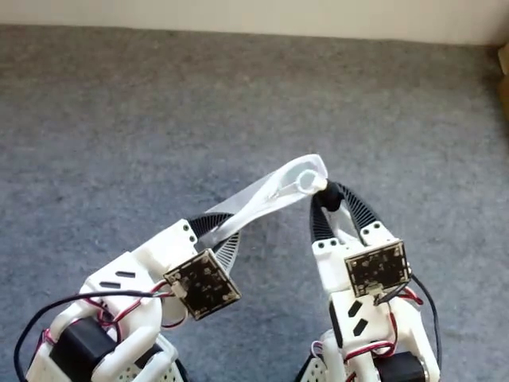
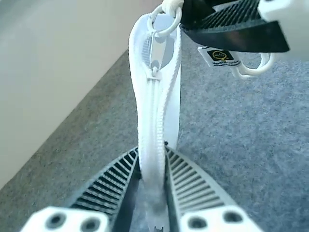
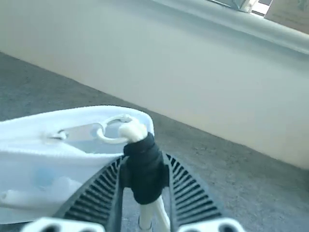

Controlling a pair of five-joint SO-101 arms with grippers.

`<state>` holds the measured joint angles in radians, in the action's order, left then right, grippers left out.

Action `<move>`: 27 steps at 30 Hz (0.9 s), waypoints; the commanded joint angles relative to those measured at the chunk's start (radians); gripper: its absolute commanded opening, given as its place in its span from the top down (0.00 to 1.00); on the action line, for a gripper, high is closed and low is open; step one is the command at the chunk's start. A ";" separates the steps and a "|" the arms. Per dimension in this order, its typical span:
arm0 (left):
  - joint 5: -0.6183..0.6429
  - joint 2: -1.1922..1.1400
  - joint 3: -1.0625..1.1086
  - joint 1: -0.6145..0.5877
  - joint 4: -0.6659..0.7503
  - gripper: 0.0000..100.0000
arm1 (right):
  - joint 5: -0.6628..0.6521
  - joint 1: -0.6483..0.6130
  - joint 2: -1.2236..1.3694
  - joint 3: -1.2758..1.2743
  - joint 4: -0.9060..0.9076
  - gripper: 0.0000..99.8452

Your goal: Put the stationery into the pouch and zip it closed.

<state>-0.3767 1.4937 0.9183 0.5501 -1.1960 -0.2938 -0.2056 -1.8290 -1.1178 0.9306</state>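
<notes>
A translucent white pouch hangs stretched in the air between my two grippers. My left gripper is shut on the pouch's near end, and the zipper runs away from its fingers up to the slider. My right gripper is shut on the black pull tag, which is tied by a white knot to the slider's ring. The slider sits close to the pouch's far end. Faint pale shapes show through the pouch wall.
Grey carpet-like cloth covers the table all around. A pale wall rises at the far edge. A small printed label and white loop hang under the right gripper.
</notes>
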 commanded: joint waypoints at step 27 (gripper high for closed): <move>0.015 0.332 0.163 0.001 -0.060 1.00 | -0.011 0.349 -0.005 -0.127 -0.085 1.00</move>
<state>-0.3751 1.8113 1.0840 0.5516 -1.2451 -0.2969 0.0583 -1.8382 -1.2451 0.8707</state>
